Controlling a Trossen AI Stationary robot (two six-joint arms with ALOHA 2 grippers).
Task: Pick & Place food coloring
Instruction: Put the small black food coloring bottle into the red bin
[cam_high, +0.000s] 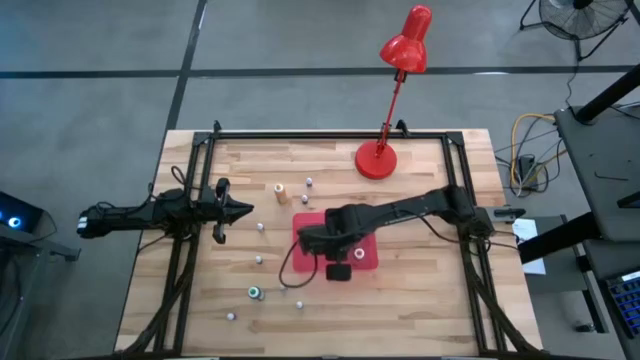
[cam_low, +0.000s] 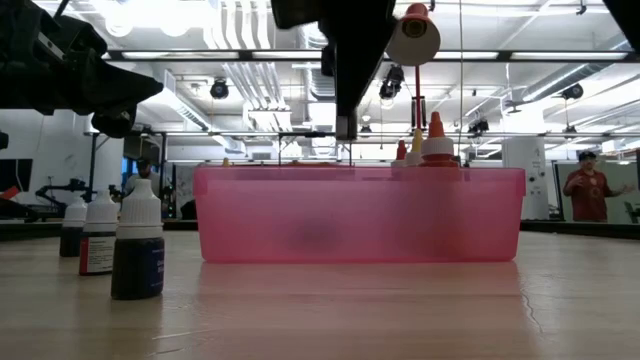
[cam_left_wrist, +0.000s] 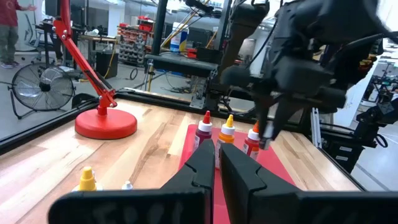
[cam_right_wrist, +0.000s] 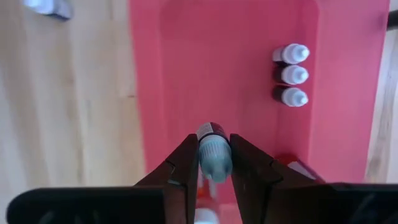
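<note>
over the tray (cam_right_wrist: 348, 93), our right gripper (cam_right_wrist: 214, 158) pinches a bottle (cam_right_wrist: 213, 155); we should lower it upright beside the three bottles (cam_right_wrist: 291, 74) before releasing, left gripper (cam_left_wrist: 214, 165) idle and closed.

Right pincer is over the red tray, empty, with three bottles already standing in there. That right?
Not empty. In the right wrist view the right pincer is shut on a teal-capped bottle. It is over the red tray, and three bottles do stand in it.

Bottles (cam_right_wrist: 291, 75) in tray (cam_right_wrist: 348, 93) (three together)
</note>
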